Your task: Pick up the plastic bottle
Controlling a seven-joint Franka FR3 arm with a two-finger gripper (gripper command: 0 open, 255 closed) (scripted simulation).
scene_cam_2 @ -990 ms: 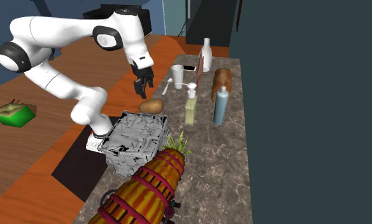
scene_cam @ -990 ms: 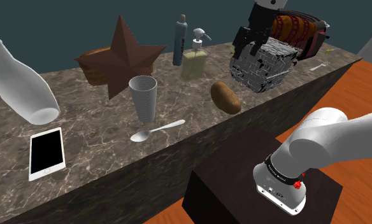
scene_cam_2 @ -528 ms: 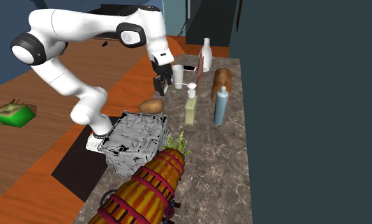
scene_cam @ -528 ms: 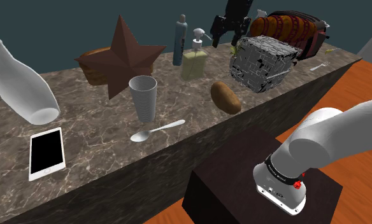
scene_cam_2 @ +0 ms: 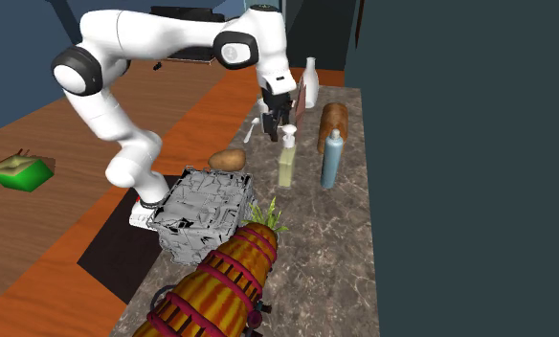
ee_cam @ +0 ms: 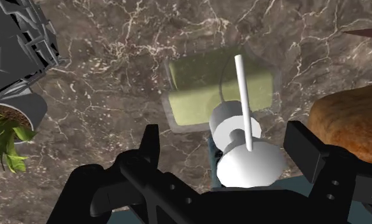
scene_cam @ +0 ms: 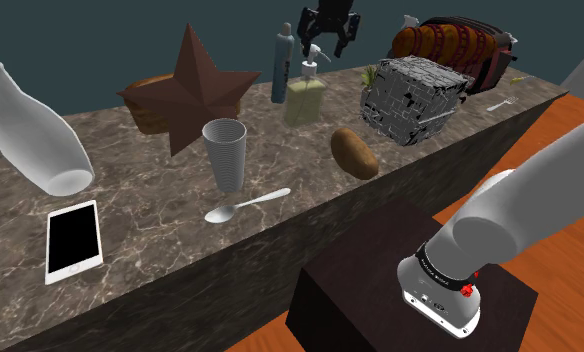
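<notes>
Two bottles: a white bottle (scene_cam: pixel 35 135) and a blue bottle (scene_cam: pixel 281 70). One soap pump (scene_cam: pixel 305 98). One star (scene_cam: pixel 195 90), one loaf (scene_cam: pixel 142 100), one cup (scene_cam: pixel 225 152), one spoon (scene_cam: pixel 245 205), one phone (scene_cam: pixel 73 240), one potato (scene_cam: pixel 354 152), one fork (scene_cam: pixel 500 103), one potted plant (scene_cam_2: pixel 265 213), one crumpled silver box (scene_cam: pixel 415 95), one striped bag (scene_cam: pixel 460 45), one green box (scene_cam_2: pixel 21 172), one robot arm (scene_cam_2: pixel 172 33).

Even flat light, no shadows on the counter (scene_cam: pixel 140 205), dim backdrop
</notes>
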